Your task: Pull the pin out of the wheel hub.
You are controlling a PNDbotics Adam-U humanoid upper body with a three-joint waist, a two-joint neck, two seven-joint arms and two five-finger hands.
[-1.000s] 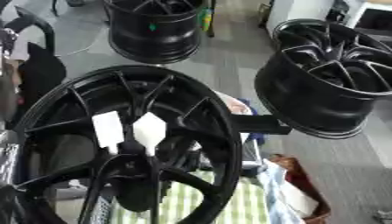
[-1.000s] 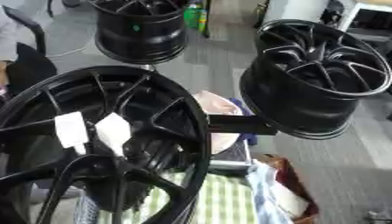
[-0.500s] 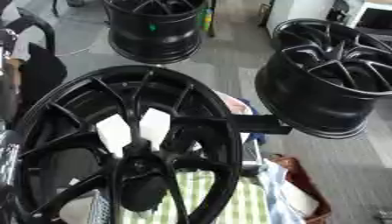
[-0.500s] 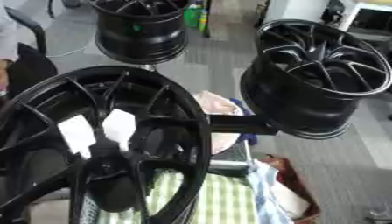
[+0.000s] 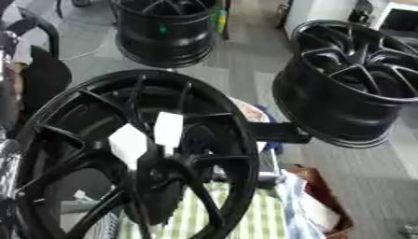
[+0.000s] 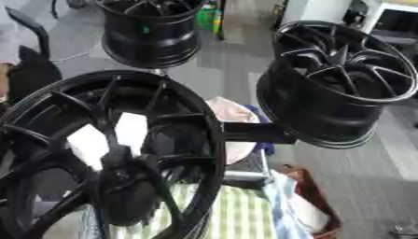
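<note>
Since neither hand shows, risk at left edge: a reach toward the wheel hub (image 5: 233, 140) would start unseen and could catch a spoke or the rim.
Silver part, left edge (image 5: 6, 163): a bit of metal low beside the rim, possibly the robot's left arm; too little shows to be sure.
Left hand: in neither view; whether its fingers are apart or together cannot be told.
Wheel hub: black, many-spoked, fills the lower left and stands tilted on edge, face toward the camera.
Risk, hub: tilted as it is, a sideways tug might rock or turn it rather than free the pin.
White pieces: two pale cube-shaped blocks, one (image 5: 129, 144) just left of the other (image 5: 168, 129), among the spokes above the centre boss (image 5: 159, 179).
Pin: not made out; judged to sit at or near the boss, lost among dark spokes.
Risk, blocks: a hand could close on a block by mistake, being the only bright marks there.
Checked cloth (image 5: 192, 219): green and white, seen through the lower spokes.
Far wheel (image 5: 163, 32): black, top centre, well apart.
Black bar (image 5: 277, 132): runs from behind the hub's rim toward the right wheel (image 5: 343, 102).
Risk, right side: an arm coming in here has the bar and right wheel near its path.
Right hand: not visible; finger state cannot be told.
</note>
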